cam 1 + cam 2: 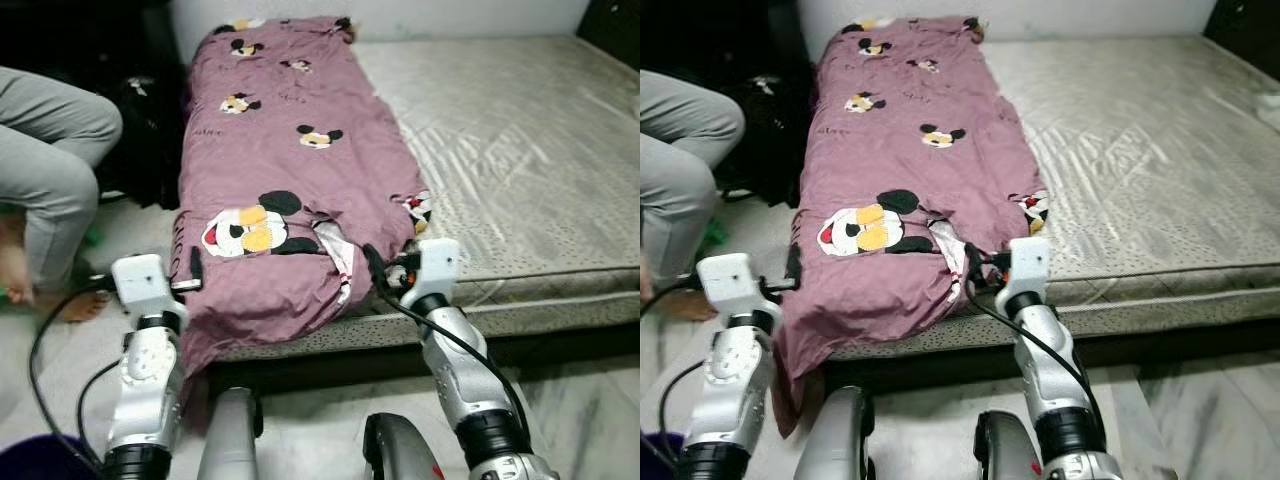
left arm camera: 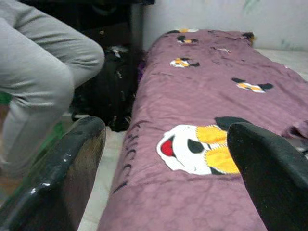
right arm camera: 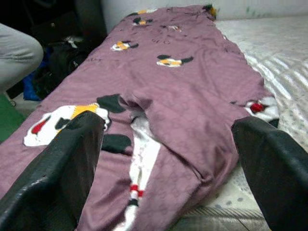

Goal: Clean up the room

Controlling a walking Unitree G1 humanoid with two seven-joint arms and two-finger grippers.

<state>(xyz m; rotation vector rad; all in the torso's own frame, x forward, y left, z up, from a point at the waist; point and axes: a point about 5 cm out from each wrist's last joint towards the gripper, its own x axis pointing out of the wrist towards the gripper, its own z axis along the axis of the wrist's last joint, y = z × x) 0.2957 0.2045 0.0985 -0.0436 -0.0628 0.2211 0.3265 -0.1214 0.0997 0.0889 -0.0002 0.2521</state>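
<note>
We face the near edge of a bed [image 1: 520,150] whose mattress lies bare on its right part. A purple blanket [image 1: 290,170] printed with cartoon mouse faces lies folded in a long strip along the left edge of the bed, running from the far left corner to the near left corner, where its end hangs over the near edge. A white-lined fold opens near the right side of that overhanging end.

Our left gripper [image 1: 193,272] sits at the near left corner of the bed, with its fingers spread wide apart on either side of the blanket's left margin; in the left wrist view they hold nothing. Our right gripper [image 1: 385,270] sits at the near edge of the bed, just beside the blanket's right border, and its fingers also stand wide apart, with nothing between them.

A person's leg [image 1: 50,170] in grey trousers is bent on the floor to the left of the bed, near a dark bag [image 1: 150,140].
</note>
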